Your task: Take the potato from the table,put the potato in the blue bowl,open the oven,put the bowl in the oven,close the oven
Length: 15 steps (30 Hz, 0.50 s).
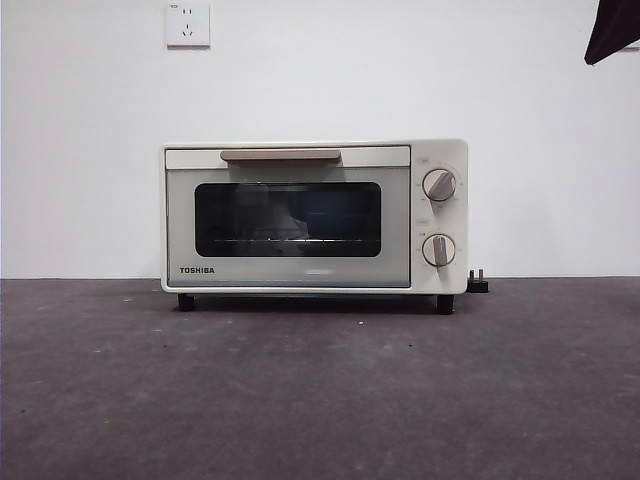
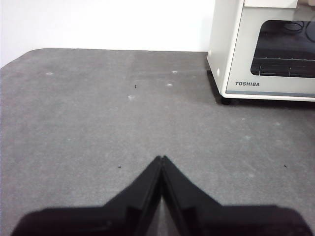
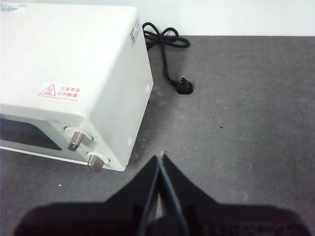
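Both our grippers, left and right, hang closed and empty over the table, where one oven marked TOSHIBA stands with door shut, two knobs, one unplugged cord.

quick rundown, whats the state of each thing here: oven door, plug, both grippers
oven: door shut, standing on the table; something blue shows dimly behind the glass
power plug: unplugged, lying on the table beside the oven
wall socket: nothing plugged in
left gripper: jaws shut, empty, above bare table in front of the oven
right gripper: jaws shut, empty, by the oven's knob side
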{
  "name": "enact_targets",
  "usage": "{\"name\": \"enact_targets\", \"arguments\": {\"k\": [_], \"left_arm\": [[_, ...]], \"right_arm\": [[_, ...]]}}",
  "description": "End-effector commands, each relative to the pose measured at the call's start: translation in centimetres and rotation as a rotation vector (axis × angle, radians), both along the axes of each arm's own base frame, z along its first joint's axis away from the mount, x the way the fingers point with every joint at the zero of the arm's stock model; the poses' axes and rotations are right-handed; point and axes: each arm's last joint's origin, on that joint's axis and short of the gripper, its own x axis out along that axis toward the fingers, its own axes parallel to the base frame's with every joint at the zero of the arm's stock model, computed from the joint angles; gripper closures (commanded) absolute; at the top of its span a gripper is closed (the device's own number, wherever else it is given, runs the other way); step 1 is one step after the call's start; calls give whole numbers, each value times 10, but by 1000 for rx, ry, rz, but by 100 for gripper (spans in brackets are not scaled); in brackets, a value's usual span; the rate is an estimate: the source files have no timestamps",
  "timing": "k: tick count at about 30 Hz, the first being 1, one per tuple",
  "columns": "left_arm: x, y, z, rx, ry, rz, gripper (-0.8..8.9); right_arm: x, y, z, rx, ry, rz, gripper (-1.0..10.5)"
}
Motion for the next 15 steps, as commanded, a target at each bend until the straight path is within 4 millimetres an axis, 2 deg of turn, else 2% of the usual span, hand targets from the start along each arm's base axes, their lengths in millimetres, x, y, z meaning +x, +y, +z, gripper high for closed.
{"name": "enact_targets", "arguments": {"k": [1,12,15], "left_arm": [[1,0,-3,-7,3,1,817],[1,0,-3,-8,8,1,818],[1,0,-3,-8,8,2,818]], "right_arm": [[3,0,-5,5,12,-5,947],[2,0,-5,5,17,-5,947],[-10,-1,3,-26,4,-52,947]]}}
